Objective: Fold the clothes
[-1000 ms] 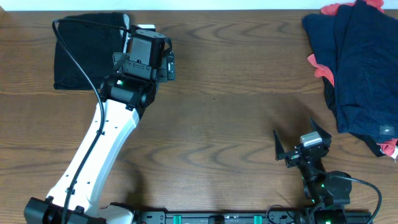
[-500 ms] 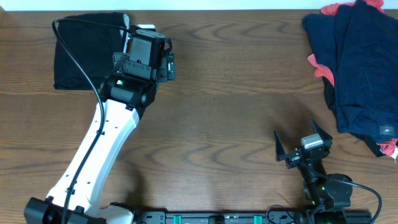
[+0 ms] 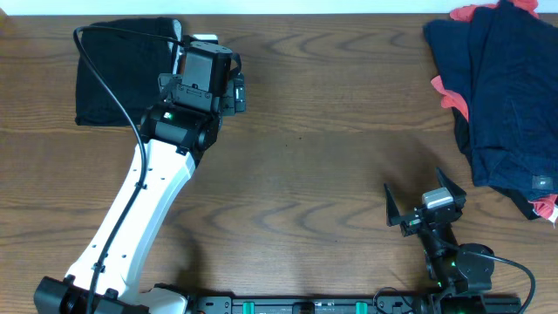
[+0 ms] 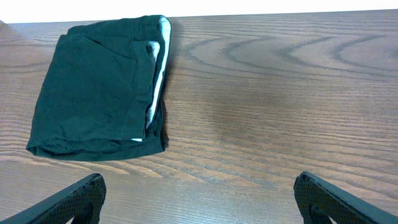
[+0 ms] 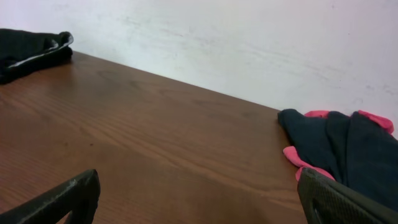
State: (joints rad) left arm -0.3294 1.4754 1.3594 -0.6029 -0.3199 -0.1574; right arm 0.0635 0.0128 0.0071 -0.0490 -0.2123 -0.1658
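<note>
The black shorts (image 3: 118, 71) lie folded into a rectangle at the table's far left corner; the whitish waistband lining shows along the right edge in the left wrist view (image 4: 99, 93). They also show far off in the right wrist view (image 5: 31, 53). My left gripper (image 4: 199, 199) is open and empty, hovering just right of the shorts; in the overhead view its fingers are hidden under the wrist (image 3: 205, 74). My right gripper (image 3: 423, 205) is open and empty near the table's front right, over bare wood (image 5: 199, 199).
A pile of dark navy clothes with pink-red trim (image 3: 506, 96) lies at the far right, also in the right wrist view (image 5: 339, 155). The left arm (image 3: 139, 209) stretches diagonally across the left side. Wooden table (image 3: 331, 148).
</note>
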